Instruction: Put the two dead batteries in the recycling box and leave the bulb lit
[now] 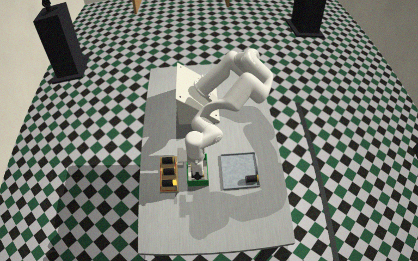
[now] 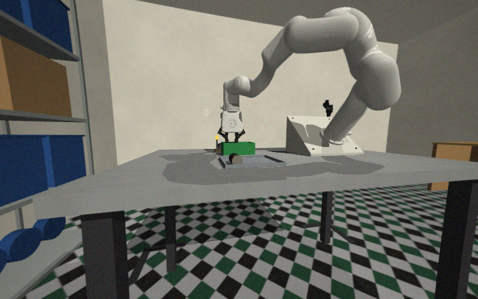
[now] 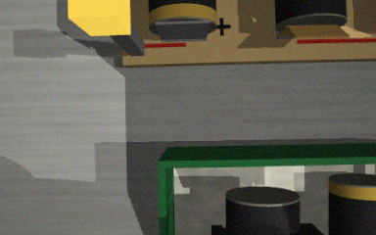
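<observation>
My gripper is down inside the green recycling box, shut on a dark battery that it holds lying flat. In the side view its fingers dip just behind the rim of the box. A second battery with a gold band lies in the box to the right of the held one. The wooden holder to the left of the box carries three batteries. The yellow bulb at its near end is lit and also shows in the wrist view. One battery lies in the grey tray.
The arm's white base plate stands at the back of the table. The tray sits to the right of the box, and the holder to its left with a narrow gap. Black speaker stands are on the floor beyond the table.
</observation>
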Tool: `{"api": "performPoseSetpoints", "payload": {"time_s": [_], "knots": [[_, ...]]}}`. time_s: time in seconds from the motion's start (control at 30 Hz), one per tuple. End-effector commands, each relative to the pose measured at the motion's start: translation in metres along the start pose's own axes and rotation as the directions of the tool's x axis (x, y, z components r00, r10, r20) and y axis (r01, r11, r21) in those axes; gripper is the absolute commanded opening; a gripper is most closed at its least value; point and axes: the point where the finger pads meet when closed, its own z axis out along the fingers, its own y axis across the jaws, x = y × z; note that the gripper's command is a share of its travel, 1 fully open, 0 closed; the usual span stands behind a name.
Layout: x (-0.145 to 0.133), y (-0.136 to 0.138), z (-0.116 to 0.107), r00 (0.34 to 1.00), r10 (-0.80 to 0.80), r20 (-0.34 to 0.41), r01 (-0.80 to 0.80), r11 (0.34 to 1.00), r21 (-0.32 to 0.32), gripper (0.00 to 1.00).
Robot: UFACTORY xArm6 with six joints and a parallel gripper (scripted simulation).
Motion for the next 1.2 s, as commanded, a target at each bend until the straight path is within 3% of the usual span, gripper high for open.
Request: {"api": "performPoseSetpoints", "payload": {"time_s": [0.0, 0.47, 0.5, 1.17], "knots": [[0.0004, -0.0030, 0.0171, 1.000, -0.002, -0.001, 0.002, 1.000, 0.006, 0.28], [0.0004, -0.0030, 0.0181, 1.000, -0.002, -0.001, 0.002, 1.000, 0.006, 0.28], [0.0004, -0.0030, 0.0181, 1.000, -0.002, -0.001, 0.002, 1.000, 0.006, 0.51], [0.0004, -0.0030, 0.0180, 1.000, -0.002, -0.001, 0.002, 1.000, 0.006, 0.51]]}}
